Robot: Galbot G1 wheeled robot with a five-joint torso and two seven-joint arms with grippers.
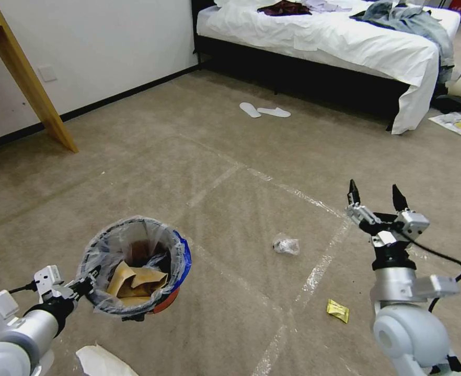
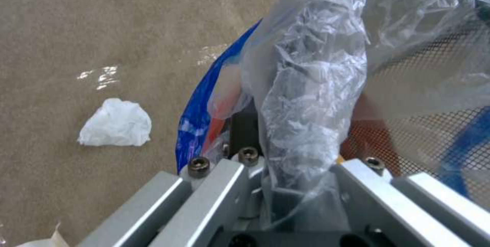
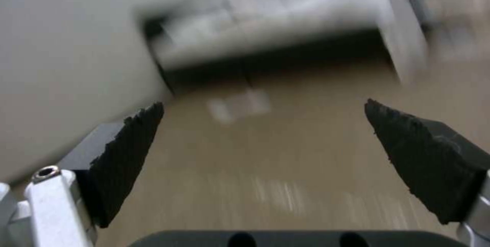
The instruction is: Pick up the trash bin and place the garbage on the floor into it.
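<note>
Head view: small round red plastic trash bin (image 1: 136,269) with clear bag liner and blue bag edge, held off the beige carpet floor (image 1: 152,172) at its rim by the left hand (image 1: 81,287), clenched on rim and liner; brown cardboard pieces already inside. Mouth kept upright and open, seemingly to take more litter. Right hand (image 1: 377,198) raised above the carpet on the robot's right, black fingers spread wide and empty, apparently readied for a pick. Still on the floor: crumpled clear plastic wad (image 1: 286,244) between bin and right hand, tiny yellow wrapper (image 1: 337,310) nearer the robot, white paper scrap (image 1: 102,361) under the left arm. White slippers (image 1: 264,110) lying beside the bed (image 1: 340,42), close together.

Left wrist view: liner plastic (image 2: 306,97) bunched between the metal fingers (image 2: 214,185), red wall and blue edge just beside; white tissue wad (image 2: 116,123) on the carpet below.

Right wrist view: both black pads (image 3: 128,155) apart, nothing between, carpet and bed blurred beyond.
</note>
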